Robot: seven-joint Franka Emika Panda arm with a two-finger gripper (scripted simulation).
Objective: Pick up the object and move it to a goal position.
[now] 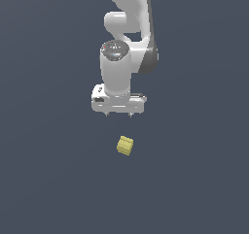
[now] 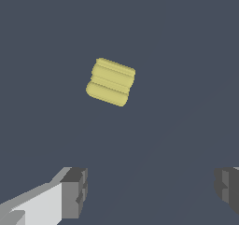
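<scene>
Nearest your camera in the exterior view, the pale-yellow object [image 1: 125, 145] lay alone on the dark grey floor [image 1: 48, 189], tilted askew, its ridged sides showing. Behind and above it, at roughly its 12 o'clock, your gripper [image 1: 118, 115] hung clear of it, fingers spread wide with nothing between them. The white arm [image 1: 127, 29] rose beyond, out of frame. Seen from your wrist camera, the object [image 2: 111, 81] sat well apart from the two grey fingertips [image 2: 74, 191], outside the gap between them, its grooves running crosswise.
</scene>
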